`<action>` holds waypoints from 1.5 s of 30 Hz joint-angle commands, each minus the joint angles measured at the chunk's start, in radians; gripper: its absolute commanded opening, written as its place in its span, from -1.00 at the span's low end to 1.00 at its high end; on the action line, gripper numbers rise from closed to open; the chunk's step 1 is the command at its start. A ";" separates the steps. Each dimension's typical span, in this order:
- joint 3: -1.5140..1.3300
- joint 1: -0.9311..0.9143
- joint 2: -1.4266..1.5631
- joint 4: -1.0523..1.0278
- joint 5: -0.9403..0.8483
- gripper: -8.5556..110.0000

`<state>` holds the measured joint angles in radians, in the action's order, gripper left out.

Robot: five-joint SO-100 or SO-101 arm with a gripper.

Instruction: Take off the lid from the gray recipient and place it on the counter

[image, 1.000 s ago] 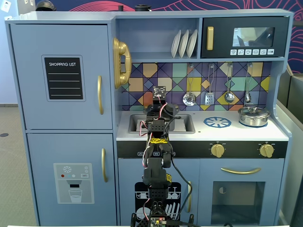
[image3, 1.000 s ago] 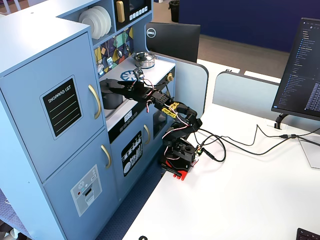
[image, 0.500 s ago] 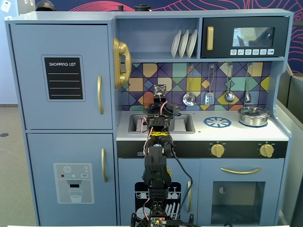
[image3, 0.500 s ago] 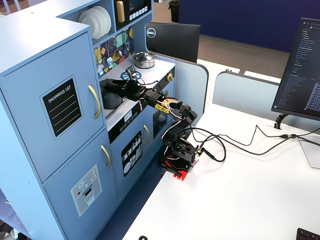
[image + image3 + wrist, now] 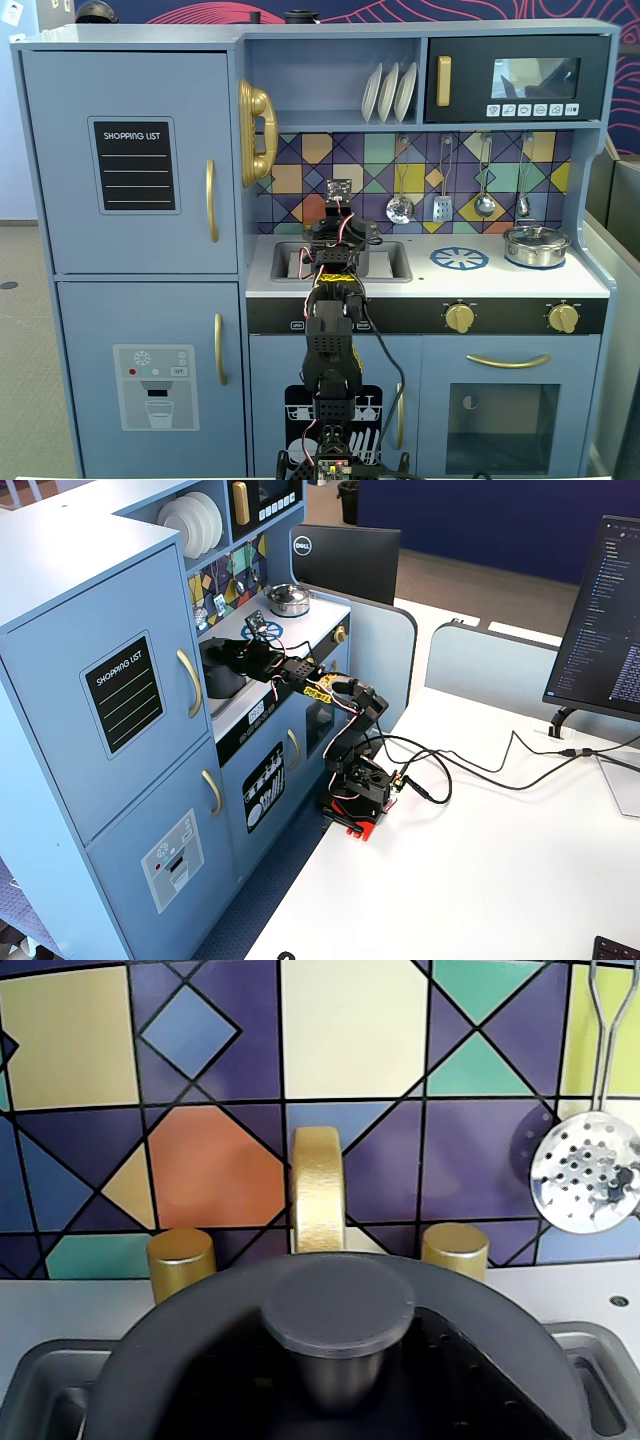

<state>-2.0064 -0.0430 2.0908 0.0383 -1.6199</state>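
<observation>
In a fixed view, the arm (image 5: 330, 370) rises in front of the toy kitchen, and behind it the fridge door carries a black board (image 5: 135, 166) with the words "SHOPPING LIST". In the other fixed view a dark monitor (image 5: 345, 560) behind the kitchen shows the brand "DELL".

The gripper (image 5: 222, 655) reaches over the front edge of the counter (image 5: 480, 281) to the sink (image 5: 392, 262), where the gray recipient (image 5: 222, 682) stands. The arm hides most of this pot from the front. The lid (image 5: 340, 1355) fills the bottom of the wrist view, with its round knob in the middle. Whether the gripper is clenched on the lid or released, I cannot tell, because the fingers do not show clearly.

Behind the lid stands the gold faucet (image 5: 317, 1190) between two gold knobs, before the coloured tile wall. A slotted spoon (image 5: 585, 1170) hangs at the right. A steel pot (image 5: 536, 244) stands at the right back corner of the counter, beside the blue burner print (image 5: 459, 258).
</observation>
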 commanded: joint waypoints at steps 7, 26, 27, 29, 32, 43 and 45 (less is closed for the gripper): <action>0.064 0.012 0.084 0.052 0.011 -0.86; 0.150 -0.319 0.147 -0.029 -0.002 -0.86; 0.138 -0.344 0.141 -0.023 0.000 -0.86; 0.103 -0.382 0.132 -0.003 -0.011 -0.86; 0.041 -0.422 0.123 0.021 -0.026 -0.86; -0.147 -0.488 0.018 0.193 -0.028 -0.86; -0.150 -0.494 -0.012 0.221 -0.025 -0.86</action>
<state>-2.1629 -0.5216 2.1016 0.1841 -1.6429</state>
